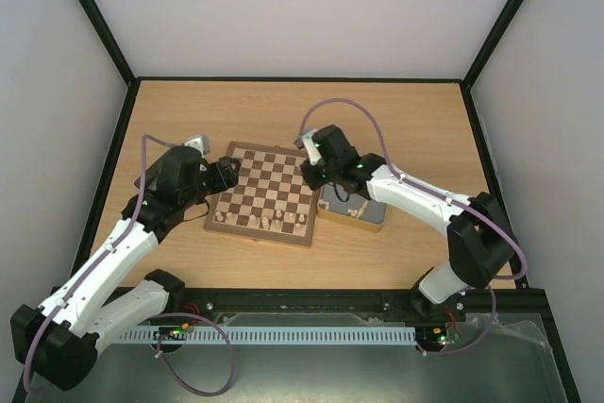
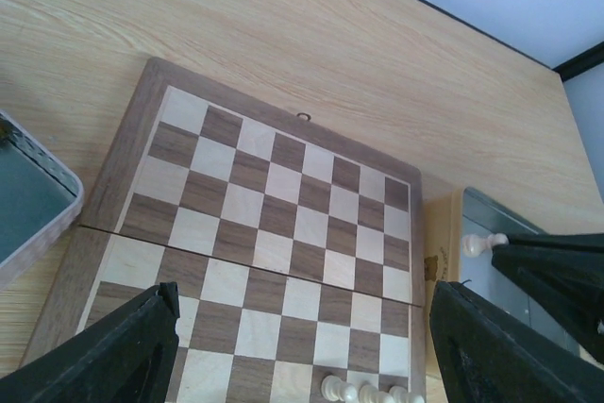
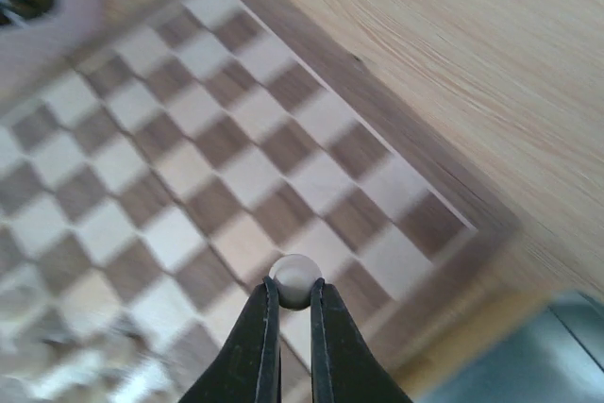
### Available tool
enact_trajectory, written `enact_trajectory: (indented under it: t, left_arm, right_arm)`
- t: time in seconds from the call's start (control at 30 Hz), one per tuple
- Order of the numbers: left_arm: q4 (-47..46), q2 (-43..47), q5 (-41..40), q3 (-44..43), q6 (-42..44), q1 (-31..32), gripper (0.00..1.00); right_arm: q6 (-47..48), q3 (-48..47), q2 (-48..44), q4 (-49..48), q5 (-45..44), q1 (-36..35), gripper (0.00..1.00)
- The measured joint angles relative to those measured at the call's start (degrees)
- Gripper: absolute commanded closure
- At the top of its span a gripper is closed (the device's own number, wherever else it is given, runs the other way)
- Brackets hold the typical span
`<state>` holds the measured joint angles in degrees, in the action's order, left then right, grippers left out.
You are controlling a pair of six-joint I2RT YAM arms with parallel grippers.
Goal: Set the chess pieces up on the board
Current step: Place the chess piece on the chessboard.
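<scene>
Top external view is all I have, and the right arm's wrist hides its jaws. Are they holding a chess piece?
Observer: Yes. The right wrist view shows the right jaws shut on the round head of a pale piece, with the board and its corner squares behind it.
Operator: And the left jaws?
Observer: The left wrist view shows them wide apart above the board, with nothing between them.
</scene>
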<state>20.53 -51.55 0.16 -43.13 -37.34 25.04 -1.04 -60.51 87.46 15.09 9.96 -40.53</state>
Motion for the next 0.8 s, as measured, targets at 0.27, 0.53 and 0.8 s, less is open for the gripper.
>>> enact_trajectory:
  t: [0.27,0.53,0.8]
  left_arm:
    - [0.0,1.4,-0.5,0.0,-0.9,-1.4,0.25]
    - [0.0,2.3,-0.5,0.3,-1.0,-2.1,0.25]
    - [0.0,2.4,-0.2,1.1,-1.0,-2.6,0.25]
  right_arm:
    - [-4.1,-8.5,7.4,0.4,0.1,-10.4,0.98]
    - [-3.5,-9.6,15.1,5.7,2.4,-14.6,0.98]
    - [-2.2,-13.7,18.9,9.7,5.7,-14.7,0.97]
